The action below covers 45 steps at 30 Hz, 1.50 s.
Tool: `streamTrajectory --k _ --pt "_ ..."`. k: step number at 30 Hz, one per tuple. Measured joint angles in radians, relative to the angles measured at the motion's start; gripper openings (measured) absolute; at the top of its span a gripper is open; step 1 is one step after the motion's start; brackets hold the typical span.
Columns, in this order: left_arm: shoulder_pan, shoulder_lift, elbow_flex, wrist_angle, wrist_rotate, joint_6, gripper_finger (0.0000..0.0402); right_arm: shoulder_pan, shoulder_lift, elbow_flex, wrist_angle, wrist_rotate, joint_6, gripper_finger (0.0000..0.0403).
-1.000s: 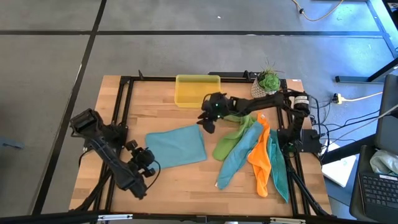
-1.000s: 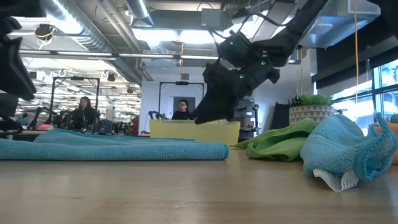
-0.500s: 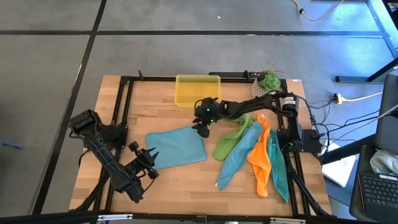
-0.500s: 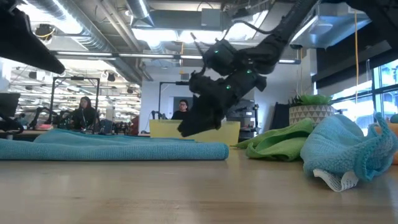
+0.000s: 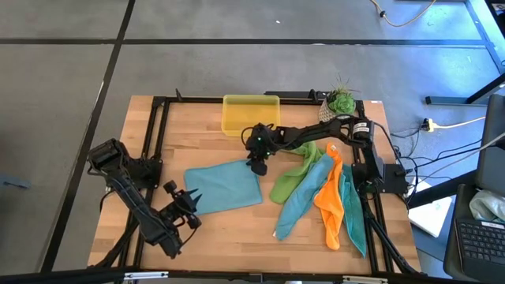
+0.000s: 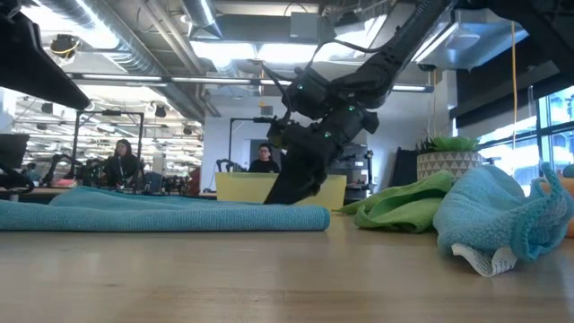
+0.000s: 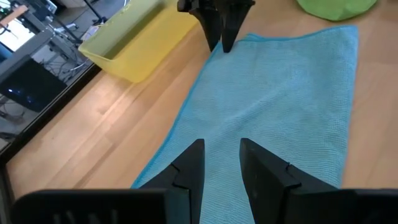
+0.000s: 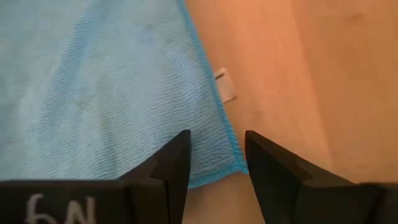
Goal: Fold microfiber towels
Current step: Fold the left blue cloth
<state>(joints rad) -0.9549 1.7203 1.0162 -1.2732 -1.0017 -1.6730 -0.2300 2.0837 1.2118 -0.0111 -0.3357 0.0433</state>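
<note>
A wooden counter [image 5: 221, 225] carries our work, an open workshop behind it. Nearest us, the left gripper [image 5: 188, 207] hovers at the near left corner of the folded teal towel [image 5: 225, 186], fingers spread and empty. That towel lies flat and folded in half, soft ribbed weave, a small white tag at its edge. At its far right corner our right gripper [image 5: 257, 166] straddles the hem, fingers parted, not yet pinching. Right of it, four more towels [image 5: 323, 201] lie crumpled, and beyond it stands the yellow tray [image 5: 250, 114]. We judge only the teal towel folded so far.
</note>
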Motion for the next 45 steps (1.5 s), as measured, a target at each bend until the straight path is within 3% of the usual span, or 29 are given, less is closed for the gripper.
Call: streamTrajectory --k 8,12,22,34,45 --pt "-0.01 0.0 0.0 0.004 0.005 -0.009 0.0094 0.011 -0.008 -0.001 -0.045 0.01 -0.035 0.0055" --pt "-0.01 0.0 0.0 0.004 0.006 -0.017 0.0094 0.028 -0.031 -0.003 -0.064 0.073 -0.092 0.0009" --pt "-0.01 0.0 -0.001 0.003 0.024 -0.019 0.0094 0.064 -0.149 -0.002 -0.214 0.253 -0.121 0.0006" --pt "-0.01 0.0 -0.001 0.002 0.026 -0.019 0.0094 0.063 -0.147 -0.002 -0.271 0.241 -0.018 0.0056" --pt "-0.01 0.0 -0.001 0.002 0.026 -0.019 0.0094 0.06 -0.146 -0.002 -0.237 0.248 -0.048 0.0041"
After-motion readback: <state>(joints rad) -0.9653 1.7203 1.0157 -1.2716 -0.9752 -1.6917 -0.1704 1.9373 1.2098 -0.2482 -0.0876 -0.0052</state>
